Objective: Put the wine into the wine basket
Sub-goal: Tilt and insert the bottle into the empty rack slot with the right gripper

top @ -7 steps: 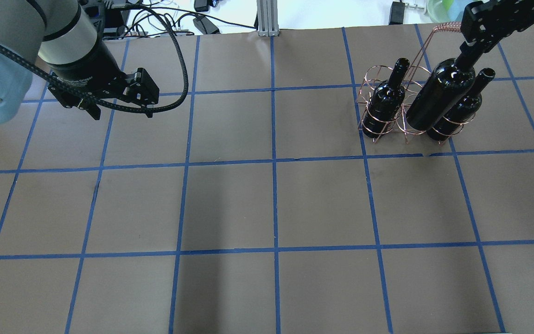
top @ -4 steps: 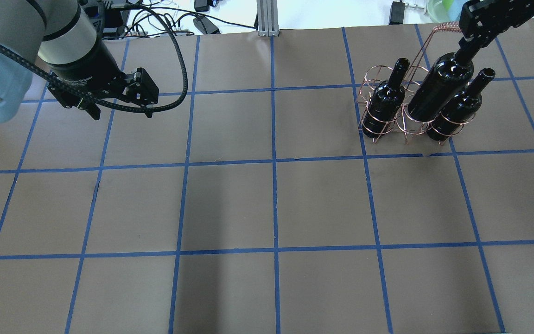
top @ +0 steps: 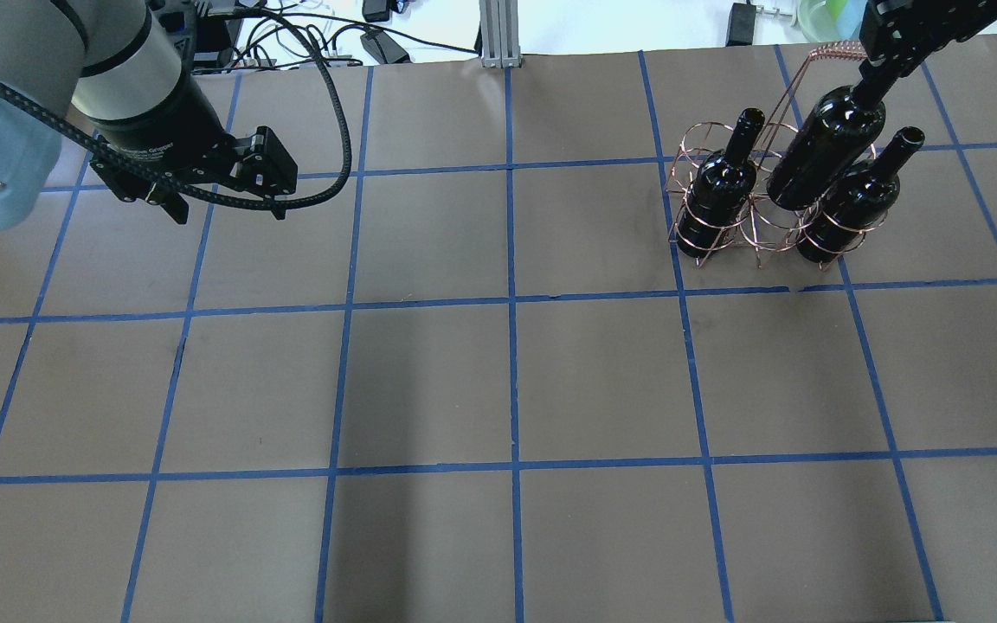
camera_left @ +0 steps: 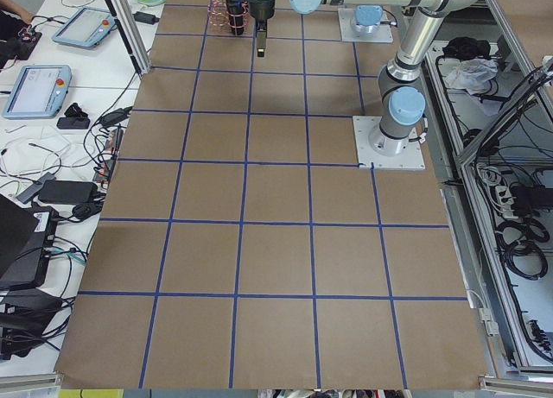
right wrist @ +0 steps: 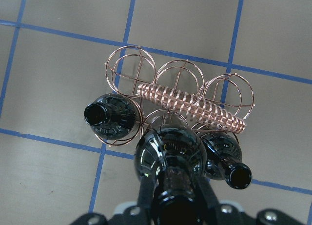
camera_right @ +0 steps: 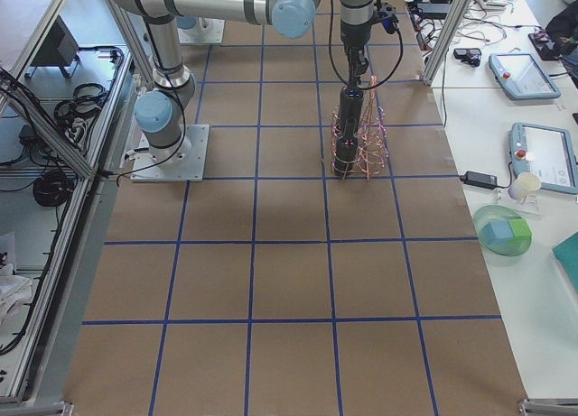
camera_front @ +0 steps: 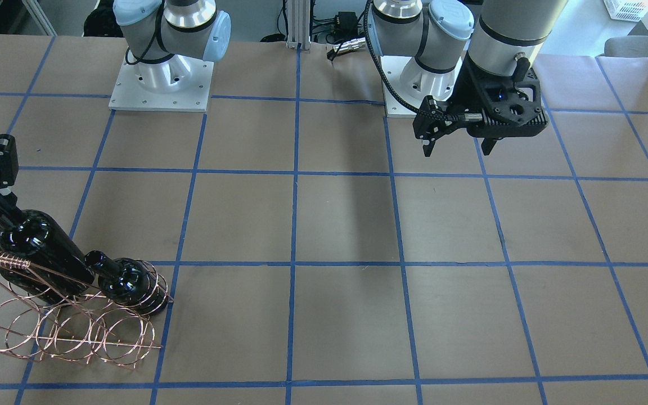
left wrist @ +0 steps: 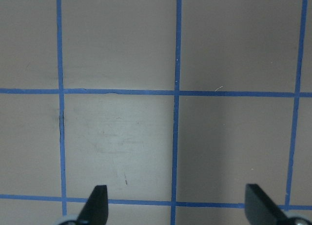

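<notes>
Right claw [right wrist: 174, 198] clamps the wine [top: 823, 160] by its neck.
Tilted, the wine sits at the middle ring of the wine basket [right wrist: 192, 105], between two other bottles [top: 717, 195], far right; left claw [left wrist: 178, 208] hangs wide above the worktop [top: 507, 381].

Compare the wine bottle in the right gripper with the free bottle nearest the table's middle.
The gripped bottle hangs by its neck from the right gripper; the free bottle stands untouched. The gripped bottle sits higher, partly down the wine basket's middle ring; the free bottle is seated in an end ring. Both are glossy, dark, unlabelled.
</notes>
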